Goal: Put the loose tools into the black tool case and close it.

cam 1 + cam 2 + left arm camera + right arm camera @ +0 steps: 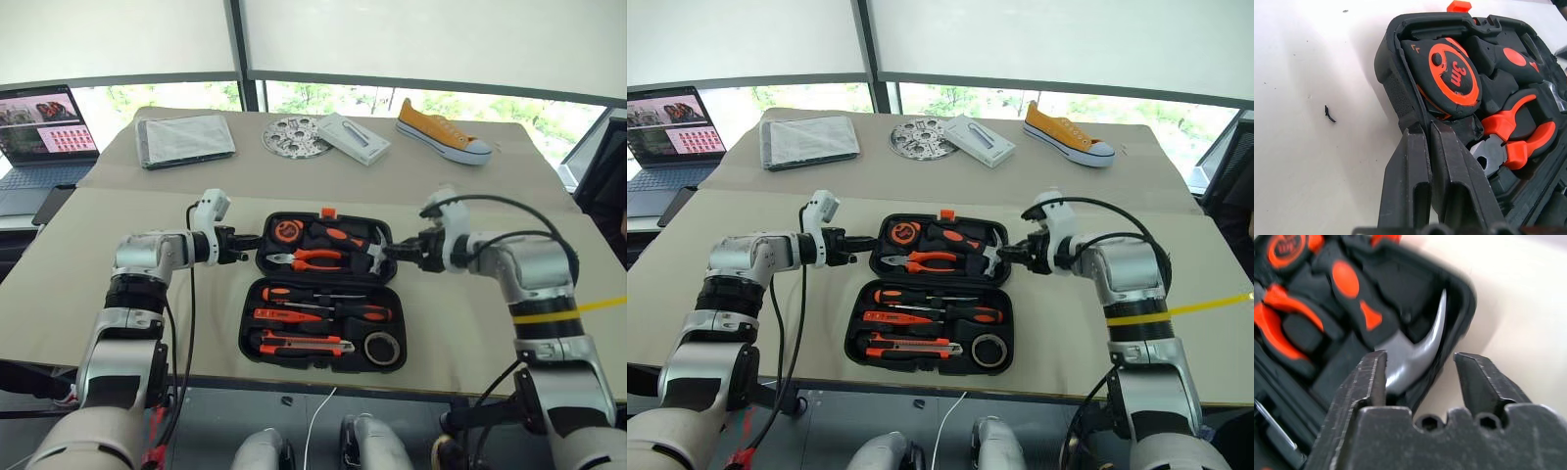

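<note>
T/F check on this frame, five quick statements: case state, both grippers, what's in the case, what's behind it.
1. The black tool case lies open on the table. True.
2. The left gripper is wide open. False: its fingers are shut, at the case's left edge beside the tape measure.
3. The right gripper has its fingers apart, straddling the case's right rim near the hammer. True.
4. The utility knife lies loose on the table outside the case. False: it sits in the near half, next to the tape roll.
5. A yellow sneaker lies at the table's far side. True.
</note>
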